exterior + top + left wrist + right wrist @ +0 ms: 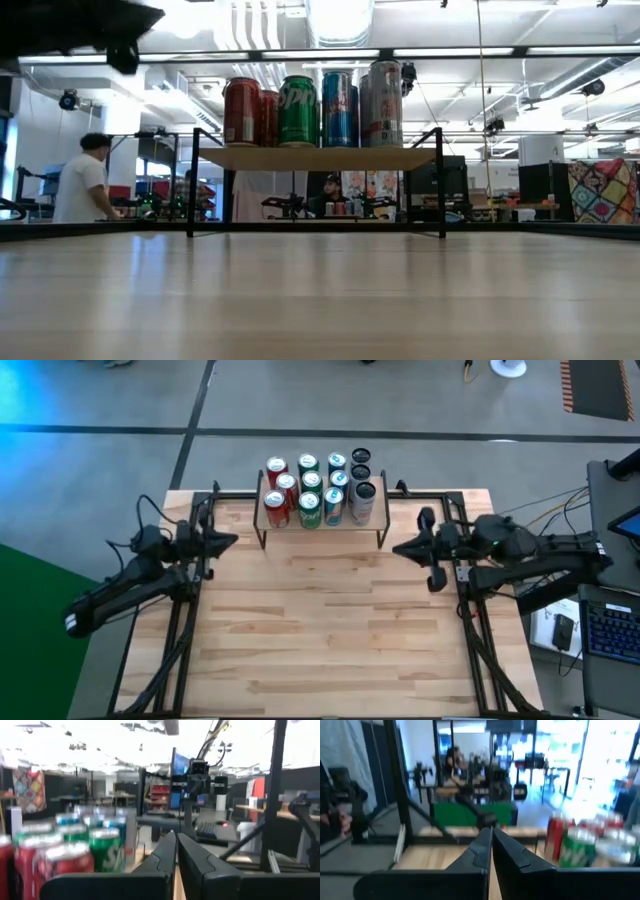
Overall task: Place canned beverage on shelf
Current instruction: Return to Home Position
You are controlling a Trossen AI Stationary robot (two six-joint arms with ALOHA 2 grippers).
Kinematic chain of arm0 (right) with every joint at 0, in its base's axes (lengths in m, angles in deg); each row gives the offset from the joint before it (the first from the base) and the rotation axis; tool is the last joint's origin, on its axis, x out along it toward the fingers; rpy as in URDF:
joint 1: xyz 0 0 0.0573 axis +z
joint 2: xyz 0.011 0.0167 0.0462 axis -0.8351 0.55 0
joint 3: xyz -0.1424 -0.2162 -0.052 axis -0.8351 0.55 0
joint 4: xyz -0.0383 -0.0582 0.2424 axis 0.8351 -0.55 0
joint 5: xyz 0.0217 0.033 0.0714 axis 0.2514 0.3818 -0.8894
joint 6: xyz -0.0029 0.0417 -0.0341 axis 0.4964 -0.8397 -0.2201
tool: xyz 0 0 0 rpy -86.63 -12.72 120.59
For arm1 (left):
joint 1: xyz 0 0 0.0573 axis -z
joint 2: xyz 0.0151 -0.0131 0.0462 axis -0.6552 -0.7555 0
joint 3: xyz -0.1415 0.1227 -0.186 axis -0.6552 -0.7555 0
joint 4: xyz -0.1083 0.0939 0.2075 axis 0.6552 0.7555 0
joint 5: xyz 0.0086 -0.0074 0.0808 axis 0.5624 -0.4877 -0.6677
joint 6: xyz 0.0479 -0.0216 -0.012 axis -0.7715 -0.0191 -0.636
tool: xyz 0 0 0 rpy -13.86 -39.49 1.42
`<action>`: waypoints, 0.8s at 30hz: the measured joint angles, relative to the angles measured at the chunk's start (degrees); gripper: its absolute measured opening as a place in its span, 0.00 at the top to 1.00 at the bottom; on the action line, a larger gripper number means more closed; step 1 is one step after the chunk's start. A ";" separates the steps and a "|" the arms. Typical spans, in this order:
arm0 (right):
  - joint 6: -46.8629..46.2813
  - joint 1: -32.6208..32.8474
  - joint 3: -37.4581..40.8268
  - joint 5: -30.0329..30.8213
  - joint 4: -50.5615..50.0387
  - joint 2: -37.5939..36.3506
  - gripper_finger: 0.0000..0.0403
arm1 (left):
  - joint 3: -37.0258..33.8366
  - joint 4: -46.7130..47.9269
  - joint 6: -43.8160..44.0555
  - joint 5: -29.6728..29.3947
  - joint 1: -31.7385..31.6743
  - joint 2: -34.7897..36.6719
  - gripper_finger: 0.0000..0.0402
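A wooden table (330, 630) carries the low shelf (315, 158) at its far edge, midway between the two arms. The left gripper (232, 541) hangs off the shelf's left end and the right gripper (399, 548) off its right, each with fingers pressed together, holding nothing. The canned beverages (310, 485) stand upright atop the shelf in columns: red nearest the left arm, then green, blue, silver-and-dark.

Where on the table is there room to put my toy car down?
The wide bare table in front of the shelf, between the left gripper and the right gripper, is free. Under the shelf looks bare too. The shelf top is crowded: cans cover nearly all of it.
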 joint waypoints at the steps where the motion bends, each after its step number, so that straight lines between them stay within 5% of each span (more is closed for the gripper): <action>1: -0.18 0.00 1.54 -0.02 -0.15 -0.55 0.98 | -1.24 -0.02 0.17 0.02 -0.01 0.37 1.00; 14: -4.01 0.39 20.82 -1.02 2.89 -19.12 0.98 | -6.99 3.55 -4.49 -0.75 -0.01 10.17 1.00; 24: -3.68 0.40 22.33 1.69 -8.58 -39.64 0.98 | -3.95 15.35 -7.92 2.39 -0.10 10.05 1.00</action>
